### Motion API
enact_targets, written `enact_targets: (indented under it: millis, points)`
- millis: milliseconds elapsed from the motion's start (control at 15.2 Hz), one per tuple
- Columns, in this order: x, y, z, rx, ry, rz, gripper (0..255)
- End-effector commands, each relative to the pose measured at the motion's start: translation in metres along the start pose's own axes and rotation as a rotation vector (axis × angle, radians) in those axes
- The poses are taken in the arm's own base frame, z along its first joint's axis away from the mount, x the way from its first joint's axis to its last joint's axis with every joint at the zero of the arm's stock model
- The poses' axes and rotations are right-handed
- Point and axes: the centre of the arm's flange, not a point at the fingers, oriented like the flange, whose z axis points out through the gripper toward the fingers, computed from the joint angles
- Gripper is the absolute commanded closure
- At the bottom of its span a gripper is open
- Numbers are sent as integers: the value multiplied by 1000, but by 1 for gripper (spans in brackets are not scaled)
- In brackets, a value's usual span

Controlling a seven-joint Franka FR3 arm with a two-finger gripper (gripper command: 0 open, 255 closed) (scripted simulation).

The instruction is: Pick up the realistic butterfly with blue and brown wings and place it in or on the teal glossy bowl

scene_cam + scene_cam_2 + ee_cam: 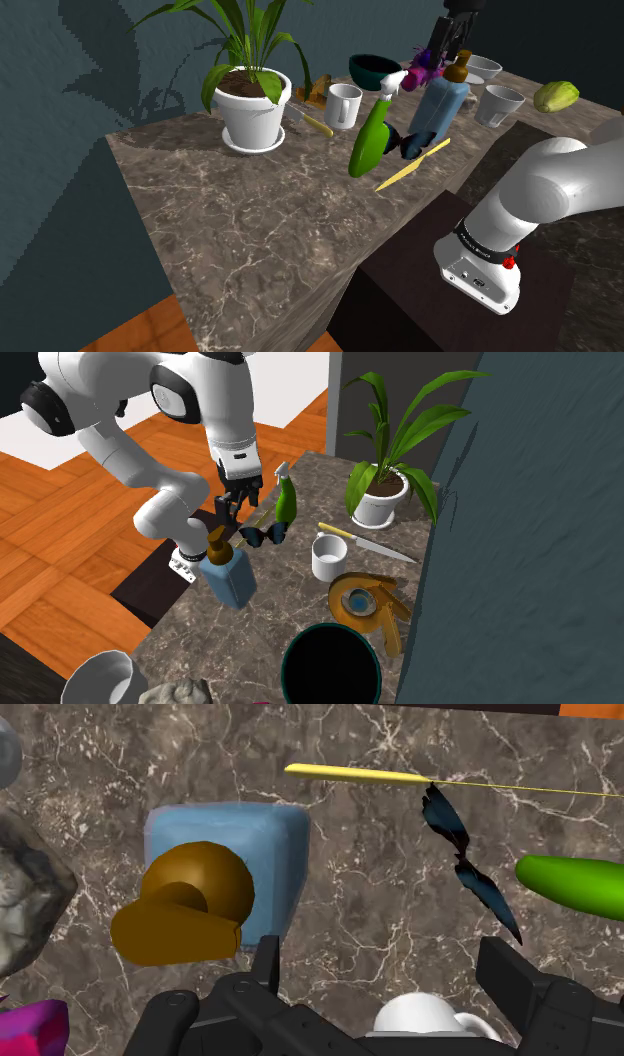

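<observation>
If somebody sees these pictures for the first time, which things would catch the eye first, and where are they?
Probably the leafy potted plant at the shoulder view's left of the marble counter, then the bright green spray bottle and the blue bottle with a brown pump. Between these two bottles sits the dark blue butterfly, close to a yellow knife, with the open gripper hanging above the counter beside it.

Mid-frame in the shoulder view, the butterfly [408,145] is mostly visible between the green sprayer [368,140] and the blue bottle [438,105]. The second exterior view's bottom edge cuts off the teal bowl [330,662] and a white bowl [100,677].
</observation>
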Motion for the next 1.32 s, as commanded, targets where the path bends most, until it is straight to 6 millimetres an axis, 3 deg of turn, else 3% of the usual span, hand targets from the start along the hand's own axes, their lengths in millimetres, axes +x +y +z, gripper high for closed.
enact_targets:
  millis: [0, 792, 1254]
  points:
    - [0, 0, 0, 0, 0, 0, 0]
    - [-15, -81, 127, 74, 47, -444, 0]
    - [-16, -88, 165, 78, 49, -467, 0]
